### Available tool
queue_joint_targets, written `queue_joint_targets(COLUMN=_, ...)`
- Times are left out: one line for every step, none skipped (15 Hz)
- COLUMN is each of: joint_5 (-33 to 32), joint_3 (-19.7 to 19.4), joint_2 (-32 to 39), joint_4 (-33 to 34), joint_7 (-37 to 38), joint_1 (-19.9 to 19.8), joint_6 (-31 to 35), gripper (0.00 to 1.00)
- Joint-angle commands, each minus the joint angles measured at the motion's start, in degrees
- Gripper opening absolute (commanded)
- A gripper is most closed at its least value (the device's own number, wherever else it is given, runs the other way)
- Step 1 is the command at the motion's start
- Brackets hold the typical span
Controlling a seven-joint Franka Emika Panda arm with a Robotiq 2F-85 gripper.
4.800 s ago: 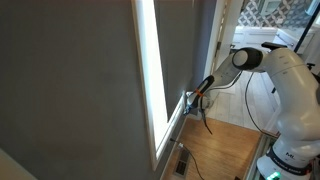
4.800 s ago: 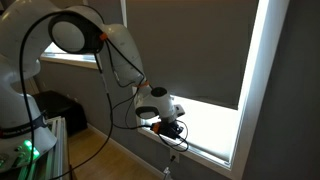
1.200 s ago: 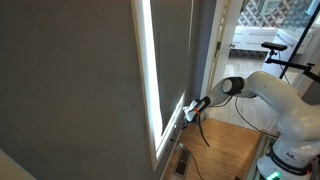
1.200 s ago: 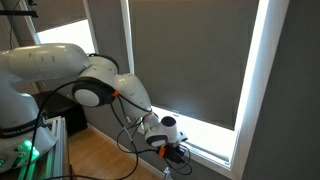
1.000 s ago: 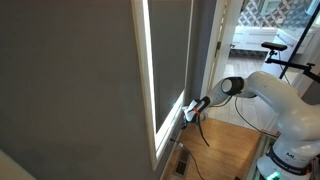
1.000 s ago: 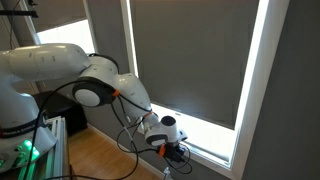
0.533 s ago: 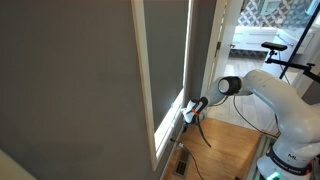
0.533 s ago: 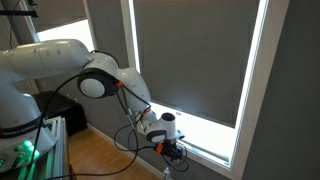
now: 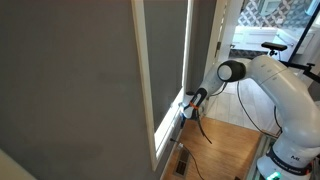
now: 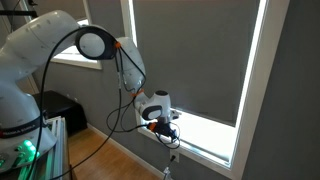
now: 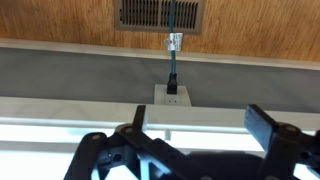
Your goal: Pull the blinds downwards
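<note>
Pincer (image 11: 196, 112) wide open — holds nothing, nr blinds (image 10: 190, 50).

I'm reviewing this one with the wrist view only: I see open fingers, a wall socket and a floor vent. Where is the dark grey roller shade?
Observer: The flat dark grey roller shade hangs above the end effector, outside your frame.
Operator: Is it fully down?
Observer: No. A bright strip of window pane shows beneath its straight bottom edge.
Operator: Is the end effector touching the shade?
Observer: In an exterior view the end effector sits low beside that strip, near the shade's bottom edge; contact cannot be told.
</note>
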Motion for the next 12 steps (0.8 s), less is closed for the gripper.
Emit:
queue_joint_targets(joint_5=0.7, joint_3=-1.1, joint_2=-13.1, joint_4=-13.7, joint_7=4.9, joint_1=2.5, joint_6=-0.5, gripper=1.0)
queue_joint_targets(joint_5=0.9, joint_3=0.0, joint_2=-16.1, joint_4=-16.6, joint_7=4.9, joint_1=1.9, joint_6=-0.8, gripper=1.0)
queue_joint_targets(joint_5=0.9, joint_3=0.9, joint_2=-18.8, joint_4=-19.4, joint_7=4.8, joint_1=1.3, joint_6=-0.2, gripper=1.0)
queue_joint_targets(joint_5=1.1, joint_3=2.0, joint_2=-21.8, joint_4=-22.3, joint_7=4.4, joint_1=0.4, joint_6=0.0, gripper=1.0)
queue_joint_targets(joint_5=1.2, joint_3=3.2, joint_2=-24.7, joint_4=-25.2, joint_7=3.7, joint_1=-0.5, joint_6=0.5, gripper=1.0)
queue_joint_targets(joint_5=1.4, joint_3=4.1, joint_2=-27.6, joint_4=-28.0, joint_7=3.3, joint_1=-1.2, joint_6=0.5, gripper=1.0)
queue_joint_targets(joint_5=1.7, joint_3=5.0, joint_2=-30.7, joint_4=-30.7, joint_7=3.0, joint_1=-1.7, joint_6=0.4, gripper=1.0)
queue_joint_targets(joint_5=1.6, joint_3=4.4, joint_2=-34.0, joint_4=-33.2, joint_7=3.6, joint_1=-0.8, joint_6=-0.1, gripper=1.0)
queue_joint_targets(joint_5=1.9, joint_3=5.1, joint_2=-37.2, joint_4=-35.7, joint_7=3.3, joint_1=-1.1, joint_6=-0.1, gripper=1.0)
queue_joint_targets(joint_5=2.3, joint_3=5.9, joint_2=-40.6, joint_4=-38.2, joint_7=2.6, joint_1=-1.7, joint_6=-0.4, gripper=1.0)
queue_joint_targets(joint_5=3.0, joint_3=6.8, joint_2=-43.7, joint_4=-40.4, joint_7=1.8, joint_1=-2.3, joint_6=-0.5, gripper=1.0)
queue_joint_targets(joint_5=4.0, joint_3=7.6, joint_2=-47.0, joint_4=-42.6, joint_7=1.3, joint_1=-2.7, joint_6=-0.3, gripper=1.0)
